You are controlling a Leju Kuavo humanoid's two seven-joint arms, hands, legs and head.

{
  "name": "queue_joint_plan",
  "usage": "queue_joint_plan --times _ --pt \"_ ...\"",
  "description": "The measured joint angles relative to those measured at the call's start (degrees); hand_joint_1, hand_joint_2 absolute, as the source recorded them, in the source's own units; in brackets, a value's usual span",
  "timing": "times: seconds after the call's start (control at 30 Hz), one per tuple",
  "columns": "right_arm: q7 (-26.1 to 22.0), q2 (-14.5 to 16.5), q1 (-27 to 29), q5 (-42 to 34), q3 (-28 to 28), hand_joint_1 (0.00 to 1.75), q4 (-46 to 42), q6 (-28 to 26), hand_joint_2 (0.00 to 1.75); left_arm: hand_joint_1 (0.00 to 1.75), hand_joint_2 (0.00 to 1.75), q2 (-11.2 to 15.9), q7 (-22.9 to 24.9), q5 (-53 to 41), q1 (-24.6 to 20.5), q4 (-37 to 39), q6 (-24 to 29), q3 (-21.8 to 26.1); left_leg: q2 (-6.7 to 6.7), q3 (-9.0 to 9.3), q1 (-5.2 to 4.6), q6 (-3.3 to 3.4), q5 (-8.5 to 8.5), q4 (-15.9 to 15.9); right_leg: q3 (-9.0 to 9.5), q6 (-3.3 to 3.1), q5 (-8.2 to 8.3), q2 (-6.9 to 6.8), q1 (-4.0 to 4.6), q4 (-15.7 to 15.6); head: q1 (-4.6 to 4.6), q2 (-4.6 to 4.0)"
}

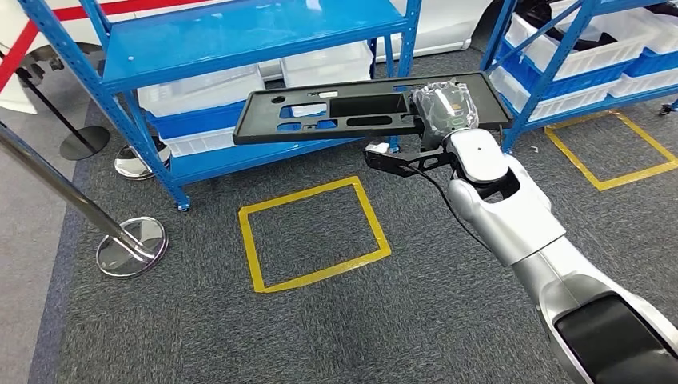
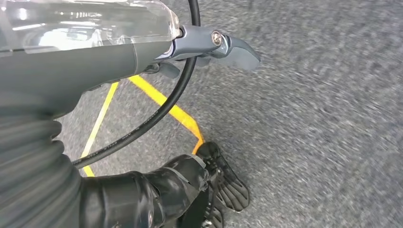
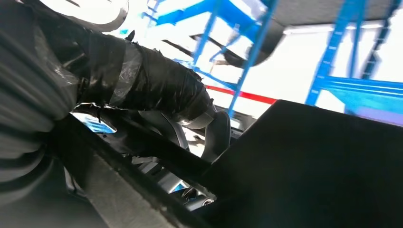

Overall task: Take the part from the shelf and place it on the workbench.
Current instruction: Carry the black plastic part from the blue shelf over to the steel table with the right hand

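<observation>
The part is a long, flat black plastic panel [image 1: 336, 112] with several cut-outs. It hangs level in the air in front of the blue shelf [image 1: 240, 40]. My right hand [image 1: 446, 108] grips its right end, with the silver arm reaching up from the lower right. In the right wrist view, the black-taped thumb [image 3: 157, 90] lies over the part's dark edge [image 3: 309, 161]. My left hand [image 2: 95, 42] hangs above the grey carpet, its thumb [image 2: 233, 50] sticking out and nothing in it.
White and blue bins [image 1: 200, 92] sit on the shelf's lower levels. A second blue shelf [image 1: 560, 72] with bins stands at the right. Yellow tape squares [image 1: 312, 232] [image 1: 616, 148] mark the carpet. Chrome barrier posts with round bases [image 1: 130, 244] stand at the left.
</observation>
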Motion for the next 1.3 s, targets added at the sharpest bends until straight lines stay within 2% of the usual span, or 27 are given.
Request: queue_joint_plan --times 0.03,0.07,0.1,0.13,0.2,0.23,0.27,0.33,0.37,0.4,0.47,0.53,0.6,0.63,0.7,0.77,0.83,0.87,0.9,0.93,1.0,1.03,1.07,1.13,1.2,1.27,1.3 --pt "0.0 0.0 0.1 0.0 0.0 1.75 0.0 0.0 1.75 0.00 1.75 0.1 0.0 0.0 0.0 0.0 0.0 0.0 -0.80 0.76 -0.08 0.21 0.32 -1.5 -0.08 0.25 0.17 0.64 -0.25 -0.2 0.01 0.00" --pt "0.1 0.0 0.2 0.0 0.0 1.75 0.1 0.0 1.75 0.00 1.75 0.1 0.0 0.0 0.0 0.0 0.0 0.0 -0.70 1.15 -0.07 0.26 0.36 -1.9 -0.14 0.61 0.43 1.35 -0.48 -0.5 0.01 0.00" --pt "0.1 0.0 0.3 0.0 0.0 1.75 0.1 0.0 1.75 0.00 1.75 0.1 0.0 0.0 -0.1 0.0 0.0 0.0 0.01 1.56 -0.13 0.26 0.52 -2.9 -0.14 1.06 0.72 2.10 -0.66 -0.9 0.00 0.00" --pt "0.1 0.0 0.4 0.1 0.0 1.75 0.1 0.0 1.75 0.00 1.75 0.1 0.0 0.0 -0.2 0.0 0.0 0.0 0.89 2.10 -0.03 0.17 0.82 -4.0 -0.20 1.30 0.69 1.73 -0.57 -1.0 0.02 0.01" --pt "0.1 -0.1 0.2 0.2 -0.1 1.75 0.1 0.0 1.75 0.00 1.75 0.0 -0.2 0.0 -0.2 0.0 0.0 0.1 2.75 3.17 0.17 -0.01 1.48 -6.4 -1.31 1.57 -1.01 -1.31 -0.07 1.2 0.11 0.01" --pt "0.1 0.0 0.1 0.2 -0.1 1.75 0.1 0.0 1.75 0.00 1.75 0.0 -0.2 0.0 -0.2 0.0 0.0 0.1 3.64 3.39 0.25 -0.12 1.67 -6.8 -2.59 1.60 -2.68 -3.48 0.11 4.0 0.15 0.01" --pt "0.1 0.0 0.0 0.2 -0.1 1.75 0.1 0.0 1.75 0.00 1.75 -0.1 -0.3 0.0 -0.1 0.0 0.0 0.1 4.41 3.42 0.24 -0.12 1.69 -6.9 -4.14 1.81 -4.34 -4.83 0.10 7.4 0.19 0.01" --pt "0.1 0.1 0.1 0.2 -0.1 1.75 0.2 -0.1 1.75 0.00 1.75 -0.1 -0.4 0.0 -0.1 0.0 0.0 0.2 6.07 3.37 0.31 -0.20 1.47 -6.6 -6.39 2.39 -5.69 -5.92 -0.22 12.3 0.18 0.01" --pt "0.1 0.1 0.2 0.3 -0.1 1.75 0.2 -0.1 1.75 0.00 1.75 -0.1 -0.4 0.0 -0.1 0.0 0.0 0.2 6.84 3.33 0.39 -0.33 1.27 -6.4 -6.11 2.67 -4.84 -6.25 -0.39 11.8 0.19 0.01" --pt "0.1 0.1 0.3 0.3 -0.1 1.75 0.3 -0.1 1.75 0.00 1.75 -0.2 -0.5 0.0 -0.1 0.0 0.0 0.2 7.55 3.29 0.49 -0.51 1.02 -6.0 -4.75 2.91 -3.18 -6.75 -0.52 9.3 0.19 0.01" --pt "0.2 0.1 0.1 0.4 -0.1 1.75 0.3 -0.1 1.75 0.00 1.75 -0.2 -0.5 0.0 -0.1 0.0 0.0 0.3 8.74 3.15 0.52 -1.08 0.38 -5.1 -0.84 2.88 -0.22 -8.77 -0.33 1.8 0.19 0.01" --pt "0.2 0.1 -0.1 0.5 -0.2 1.75 0.2 -0.1 1.75 0.00 1.75 -0.3 -0.6 0.0 -0.2 0.0 0.0 0.3 9.67 3.02 0.37 -1.67 -0.12 -4.5 0.89 2.02 0.55 -9.75 0.17 -1.7 0.17 0.01" --pt "0.2 0.1 -0.2 0.5 -0.2 1.75 0.1 -0.2 1.75 0.00 1.75 -0.3 -0.6 0.0 -0.4 0.0 0.0 0.3 10.60 3.10 0.31 -2.19 -0.27 -4.3 0.74 1.04 0.71 -8.72 0.42 -1.9 0.15 0.01" --pt "0.2 0.1 -0.2 0.6 -0.3 1.75 0.1 -0.2 1.75 0.00 1.75 -0.3 -0.7 0.0 -0.5 0.0 0.0 0.3 10.39 3.09 0.42 -2.51 -0.53 -4.1 0.74 0.65 0.92 -8.21 0.35 -2.1 0.16 0.01" --pt "0.2 0.1 -0.4 0.6 -0.5 1.75 0.0 -0.2 1.75 0.00 1.75 -0.3 -0.7 0.0 -0.4 0.0 0.0 0.3 8.12 2.13 0.83 -3.06 -2.63 -1.6 0.76 -0.19 1.46 -7.20 0.06 -2.7 0.16 0.01" --pt "0.3 0.2 -0.5 0.7 -0.6 1.75 -0.1 -0.2 1.75 0.00 1.75 -0.4 -0.7 0.0 -0.3 0.0 0.0 0.4 5.47 -0.80 1.17 -3.41 -6.73 5.4 0.55 -0.68 1.82 -6.02 0.03 -2.8 0.15 0.01" --pt "0.3 0.4 -0.4 0.7 -0.6 1.75 -0.1 -0.2 1.75 0.00 1.75 -0.4 -0.7 0.0 -0.2 0.0 0.0 0.4 4.84 -3.46 1.21 -3.56 -9.10 11.8 0.32 -0.72 2.00 -4.62 0.10 -2.8 0.15 0.01" --pt "0.2 0.4 -0.3 0.7 -0.6 1.75 -0.1 -0.2 1.75 0.00 1.75 -0.4 -0.7 0.0 -0.2 0.0 0.0 0.4 4.77 -3.52 1.24 -3.53 -8.60 12.1 0.27 -0.66 2.06 -3.92 0.12 -2.7 0.15 0.01" --pt "0.2 0.4 -0.3 0.7 -0.6 1.75 0.0 -0.2 1.75 0.00 1.75 -0.4 -0.7 0.0 -0.1 0.0 0.0 0.4 4.59 -2.53 1.30 -3.45 -7.09 10.2 0.24 -0.58 2.11 -3.20 0.12 -2.6 0.15 0.01" --pt "0.2 0.4 -0.3 0.7 -0.6 1.75 -0.1 -0.2 1.75 0.00 1.75 -0.4 -0.7 0.0 -0.1 0.0 0.0 0.4 3.93 -0.68 1.43 -3.34 -4.92 6.4 0.21 -0.50 2.14 -2.50 0.08 -2.4 0.15 0.01" --pt "0.2 0.4 -0.5 0.7 -0.6 1.75 -0.1 -0.2 1.75 0.00 1.75 -0.4 -0.7 0.0 -0.1 0.0 0.0 0.5 1.31 2.82 1.71 -3.21 -2.15 -1.0 -0.12 -0.06 2.31 -1.18 0.09 -2.1 0.17 0.01" --pt "0.3 0.4 -0.6 0.8 -0.6 1.75 -0.1 -0.2 1.75 0.00 1.75 -0.4 -0.7 0.0 -0.1 0.0 0.0 0.5 0.33 3.72 1.75 -3.14 -1.69 -3.0 -0.41 0.34 2.52 -0.55 0.02 -2.1 0.17 0.01" --pt "0.3 0.4 -0.6 0.8 -0.6 1.75 -0.1 -0.2 1.75 0.00 1.75 -0.4 -0.7 0.0 -0.1 0.0 0.0 0.5 -0.04 3.95 1.68 -3.05 -1.82 -3.6 -0.68 0.84 2.82 0.10 -0.09 -2.2 0.17 0.01" --pt "0.3 0.3 -0.4 0.8 -0.6 1.75 -0.1 -0.2 1.75 0.00 1.75 -0.4 -0.7 0.0 -0.2 0.0 0.0 0.5 1.29 4.03 1.63 -2.46 -1.29 -4.2 -1.09 1.79 3.36 1.14 -0.33 -2.5 0.16 0.01" --pt "0.2 0.1 -0.4 0.8 -0.7 1.75 -0.1 -0.2 1.75 0.00 1.75 -0.4 -0.7 0.0 -0.2 0.0 0.0 0.5 2.90 4.07 1.71 -1.54 -0.57 -5.0 -2.05 2.17 2.00 -0.98 -0.08 -0.9 0.25 0.01" --pt "0.2 0.1 -0.4 0.8 -0.7 1.75 -0.2 -0.2 1.75 0.00 1.75 -0.4 -0.7 -0.1 -0.2 0.0 0.0 0.5 4.38 3.81 1.54 -0.95 -0.19 -5.2 -4.61 2.27 -1.72 -4.56 0.14 5.2 0.35 0.01" --pt "0.2 0.2 -0.3 0.8 -0.7 1.75 -0.2 -0.2 1.75 0.00 1.75 -0.4 -0.7 -0.1 -0.1 0.0 0.1 0.5 5.13 3.61 1.41 -0.82 -0.14 -5.1 -6.18 2.38 -3.52 -5.45 0.12 9.1 0.38 0.01"
